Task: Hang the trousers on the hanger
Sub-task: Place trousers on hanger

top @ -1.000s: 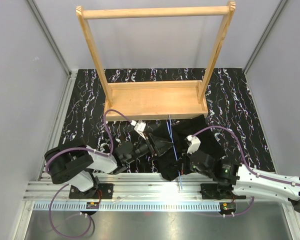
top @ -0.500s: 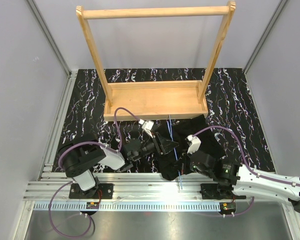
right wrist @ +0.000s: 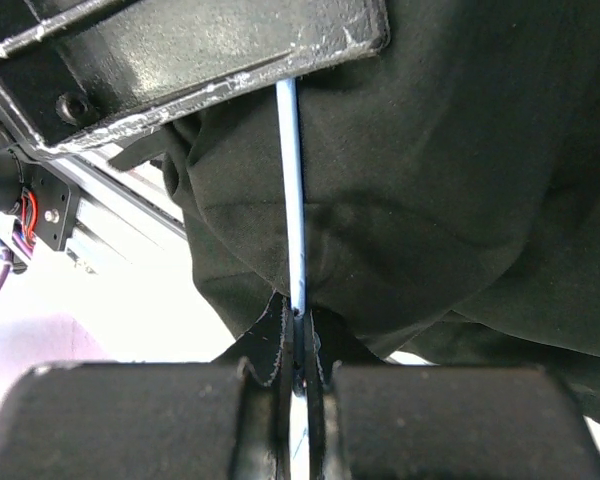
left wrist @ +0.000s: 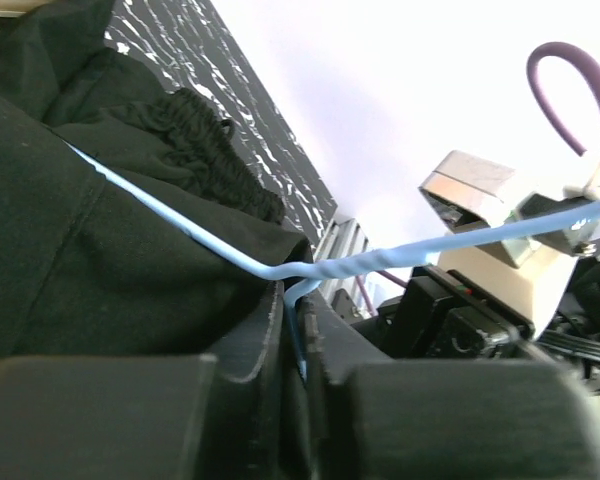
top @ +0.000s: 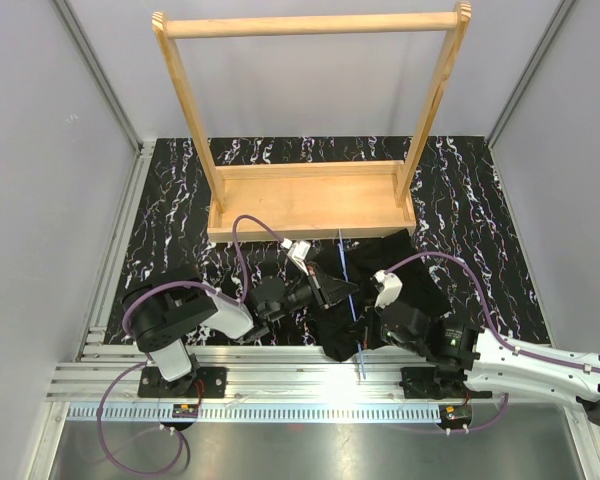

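Left fingers (left wrist: 242, 350) are nearly together, pinched on the hanger (left wrist: 352, 263) where its light-blue wire looks twisted; the wire drops straight into the slot between them. Right fingers (right wrist: 270, 345) are clamped tight on the same hanger, on a straight run of wire that enters the gap from above. The trousers (top: 420, 290) lie bunched on the table (top: 170, 220), between the two sets of fingers and spreading to the right of the right fingers. In the left wrist view the black fabric sits just beyond the left fingers, with the wire crossing over it and a ribbed waistband edge further back. In the right wrist view a fabric fold hangs just beyond the fingertips, and the wire runs down its face. The only container-like thing is the shallow base tray of the wooden rack (top: 310, 200), on the far side of both sets of fingers. Trousers sit outside it on the table, and the hanger is held above the table. The fabric's far edge reaches the tray's front lip; cannot tell if it touches.
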Robot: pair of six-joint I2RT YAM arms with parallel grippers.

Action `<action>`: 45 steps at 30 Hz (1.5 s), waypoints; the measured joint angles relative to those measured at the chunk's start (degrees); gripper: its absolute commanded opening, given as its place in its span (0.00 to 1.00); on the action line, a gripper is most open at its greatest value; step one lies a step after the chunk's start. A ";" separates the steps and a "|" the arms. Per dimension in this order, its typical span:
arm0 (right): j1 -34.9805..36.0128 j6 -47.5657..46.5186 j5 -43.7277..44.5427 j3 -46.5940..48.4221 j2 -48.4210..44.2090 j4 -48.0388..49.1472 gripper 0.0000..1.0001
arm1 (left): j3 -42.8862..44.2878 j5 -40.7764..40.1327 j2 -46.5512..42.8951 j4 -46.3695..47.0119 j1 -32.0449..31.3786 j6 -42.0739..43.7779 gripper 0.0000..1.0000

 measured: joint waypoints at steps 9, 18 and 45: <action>0.09 0.07 0.46 0.35 -2.05 -2.71 0.38 | -2.21 -0.72 -0.31 2.34 -0.15 -2.47 0.00; 0.11 -1.64 7.54 7.10 -9.53 -13.22 0.78 | -6.75 -1.75 -0.90 2.97 -0.17 -2.49 0.00; -19.17 -14.71 3.04 12.41 13.64 7.87 1.00 | -10.97 -4.07 -4.31 2.01 0.42 -2.34 0.00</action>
